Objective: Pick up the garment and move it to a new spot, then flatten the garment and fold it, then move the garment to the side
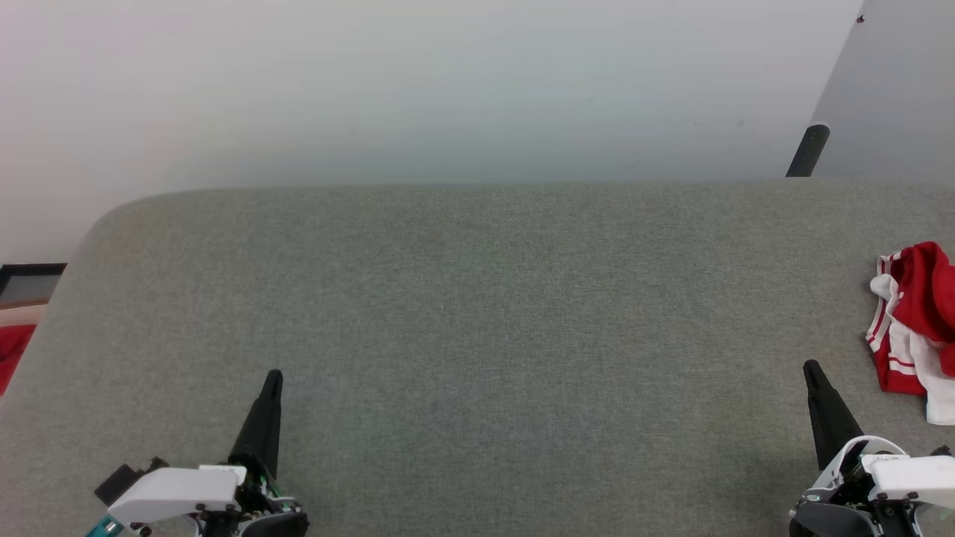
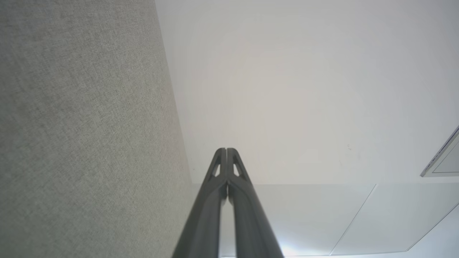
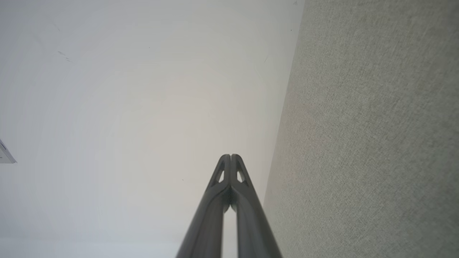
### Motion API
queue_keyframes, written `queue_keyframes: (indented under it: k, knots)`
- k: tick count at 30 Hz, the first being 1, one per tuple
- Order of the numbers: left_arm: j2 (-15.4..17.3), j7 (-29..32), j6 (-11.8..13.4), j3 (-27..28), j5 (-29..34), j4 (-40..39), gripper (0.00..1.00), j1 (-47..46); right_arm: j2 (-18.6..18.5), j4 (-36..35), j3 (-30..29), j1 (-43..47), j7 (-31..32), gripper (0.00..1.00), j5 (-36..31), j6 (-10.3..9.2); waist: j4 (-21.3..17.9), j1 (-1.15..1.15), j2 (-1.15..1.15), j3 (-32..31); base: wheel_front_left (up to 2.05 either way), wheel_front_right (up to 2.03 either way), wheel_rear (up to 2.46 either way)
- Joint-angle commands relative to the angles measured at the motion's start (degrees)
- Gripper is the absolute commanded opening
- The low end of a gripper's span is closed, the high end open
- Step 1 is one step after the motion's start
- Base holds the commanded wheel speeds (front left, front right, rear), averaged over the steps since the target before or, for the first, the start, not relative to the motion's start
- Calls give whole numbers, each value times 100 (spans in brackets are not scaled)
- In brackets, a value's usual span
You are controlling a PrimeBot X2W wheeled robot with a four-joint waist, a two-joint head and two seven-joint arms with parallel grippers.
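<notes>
Head view, garment: the large red jersey shirt with white sleeves and red-white striped trim [image 1: 921,298] lies bunched at the far right of the grey woven fabric surface [image 1: 477,313], partly cut by the frame.
Head view, progress: the part that shows is neither flat nor folded. This fits a shirt waiting to be picked up, or one just set down at a new spot. Flattening and folding look left to do.
Head view, grippers: left gripper [image 1: 273,377] and right gripper [image 1: 810,367] hover above the surface, fingers pressed together, holding nothing, both apart from the shirt.
Head view, count: one shirt, two grippers, one dark post [image 1: 807,151].
Left wrist view: left gripper [image 2: 226,149], tips touching, empty; one grey surface [image 2: 79,125].
Right wrist view: right gripper [image 3: 230,156], tips touching, empty; one grey surface [image 3: 376,136].
</notes>
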Motion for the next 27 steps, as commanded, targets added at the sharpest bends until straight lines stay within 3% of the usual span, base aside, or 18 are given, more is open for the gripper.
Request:
queue_keyframes:
  k: [1, 27]
  knots:
    - [0, 15, -16, 10, -18, 0, 0, -51, 14, -10, -2, -20, 8, 0, 22, 0, 0, 0, 0, 0, 0, 0, 0]
    - [0, 14, -16, 11, -19, 0, 0, -50, 13, -10, -1, -20, 7, 0, 23, 0, 0, 0, 0, 0, 0, 0, 0]
